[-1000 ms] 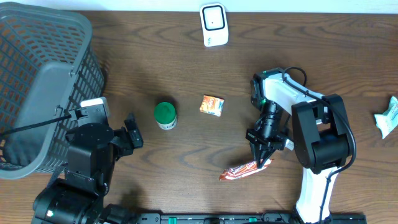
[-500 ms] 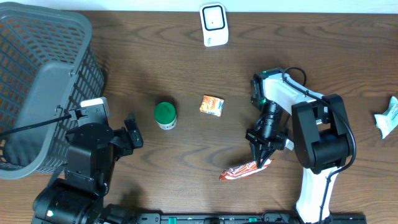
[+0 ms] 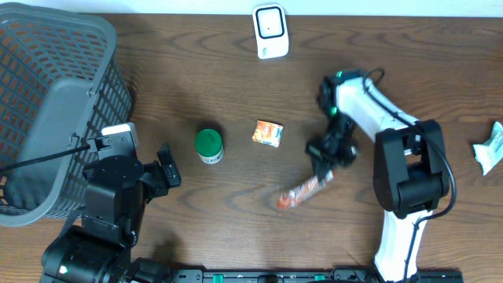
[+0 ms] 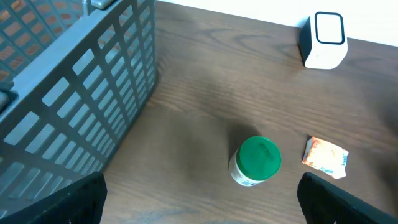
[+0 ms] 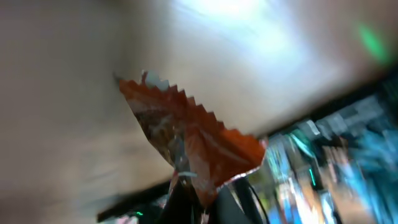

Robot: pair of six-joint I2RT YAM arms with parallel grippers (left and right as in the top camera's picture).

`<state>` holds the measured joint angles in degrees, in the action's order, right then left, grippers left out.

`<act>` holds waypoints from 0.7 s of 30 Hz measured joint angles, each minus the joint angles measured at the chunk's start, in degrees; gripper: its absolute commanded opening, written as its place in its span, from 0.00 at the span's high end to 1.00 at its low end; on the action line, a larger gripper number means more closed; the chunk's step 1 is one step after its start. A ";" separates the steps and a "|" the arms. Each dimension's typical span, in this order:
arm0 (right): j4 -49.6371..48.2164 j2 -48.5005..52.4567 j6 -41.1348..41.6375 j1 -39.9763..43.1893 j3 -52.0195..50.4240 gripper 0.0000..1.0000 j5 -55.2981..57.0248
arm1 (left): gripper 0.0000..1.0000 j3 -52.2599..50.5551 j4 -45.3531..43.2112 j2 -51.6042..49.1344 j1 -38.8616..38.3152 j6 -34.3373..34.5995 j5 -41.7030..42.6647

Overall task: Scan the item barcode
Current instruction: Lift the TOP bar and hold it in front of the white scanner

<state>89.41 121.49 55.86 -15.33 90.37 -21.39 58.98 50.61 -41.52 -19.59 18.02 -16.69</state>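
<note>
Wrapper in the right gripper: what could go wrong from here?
1. The right gripper pinches the wrapper by one end only, so it could slip out on the way to the scanner.
2. It looks crumpled and no barcode shows, so the code may end up folded or facing away.
3. Its trailing end could brush the packet.

Overhead, left wrist: evenly and softly lit. Right wrist: background smeared by motion blur; glare noted at 12 o'clock.

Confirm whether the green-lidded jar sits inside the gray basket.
No, the green-lidded jar stands on the table, apart from the basket.
</note>
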 measured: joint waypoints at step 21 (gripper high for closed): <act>-81.83 0.76 -3.63 0.11 12.44 0.99 -2.03 | 0.02 0.00 0.00 0.00 0.00 0.02 0.02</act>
<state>7.57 122.26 52.23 -15.22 102.80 -23.42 58.98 50.61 -41.52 -19.59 18.04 -16.67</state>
